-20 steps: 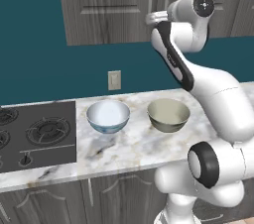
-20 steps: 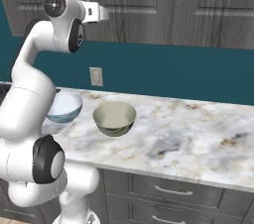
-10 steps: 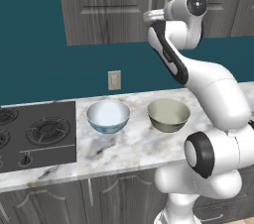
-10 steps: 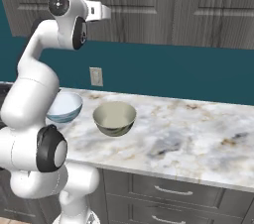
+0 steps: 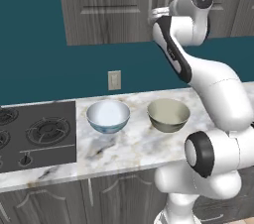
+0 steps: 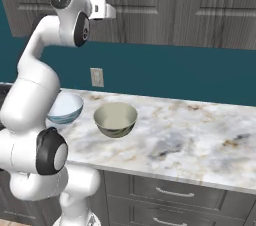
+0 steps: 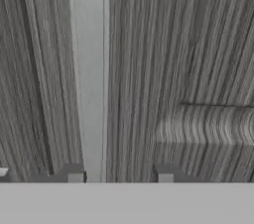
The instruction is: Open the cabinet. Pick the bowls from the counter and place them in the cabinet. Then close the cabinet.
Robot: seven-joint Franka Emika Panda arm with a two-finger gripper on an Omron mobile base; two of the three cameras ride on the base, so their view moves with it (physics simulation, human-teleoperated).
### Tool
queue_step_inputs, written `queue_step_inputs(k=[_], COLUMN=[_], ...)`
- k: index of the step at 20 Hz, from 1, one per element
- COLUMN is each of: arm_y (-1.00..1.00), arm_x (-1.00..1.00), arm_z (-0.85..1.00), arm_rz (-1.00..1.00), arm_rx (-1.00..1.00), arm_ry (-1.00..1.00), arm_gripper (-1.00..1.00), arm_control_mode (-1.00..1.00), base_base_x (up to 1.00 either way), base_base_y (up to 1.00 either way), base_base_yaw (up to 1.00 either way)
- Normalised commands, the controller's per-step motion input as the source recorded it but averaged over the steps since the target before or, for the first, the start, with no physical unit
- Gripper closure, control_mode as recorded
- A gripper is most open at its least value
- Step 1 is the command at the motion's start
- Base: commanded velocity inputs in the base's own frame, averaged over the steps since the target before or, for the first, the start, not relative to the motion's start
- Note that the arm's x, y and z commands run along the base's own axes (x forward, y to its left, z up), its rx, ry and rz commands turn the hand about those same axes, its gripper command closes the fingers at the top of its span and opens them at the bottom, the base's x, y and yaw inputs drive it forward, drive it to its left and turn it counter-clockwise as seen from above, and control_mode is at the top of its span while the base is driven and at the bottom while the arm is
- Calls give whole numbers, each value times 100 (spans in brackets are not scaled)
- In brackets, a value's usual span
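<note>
With the jaws (image 7: 120,176) part open at the cabinet (image 5: 106,5) and its handle (image 7: 89,74) off-centre by one fingertip, you centre it before pulling.

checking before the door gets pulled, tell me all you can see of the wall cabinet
The cabinet is grey-brown wood grain, mounted on the teal wall above the counter, with panelled doors, both shut. Slim pale metal bar handles run vertically; the hand view shows one handle close up, just above the left fingertip. The gripper is right at the door; whether it touches the handle cannot be told.
</note>
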Motion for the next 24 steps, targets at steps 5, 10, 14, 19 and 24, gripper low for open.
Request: queue_step_inputs(k=[5,10,14,19,24], arm_y=[-81,-92,-100,-80,85], arm_x=[-77,-67,-24,-24,-94], arm_z=[-98,-55,18,38,0], arm_rz=[-11,-13,-7,-3,0], arm_rx=[2,7,32,25,-2], arm_ry=[-72,-61,-3,-1,-30], arm_gripper=[100,100,100,100,100], arm_control_mode=[-100,-100,-100,-100,-100], base_base_x=[0,0,0,0,0], base_base_y=[0,0,0,0,0], base_base_yaw=[0,0,0,0,0])
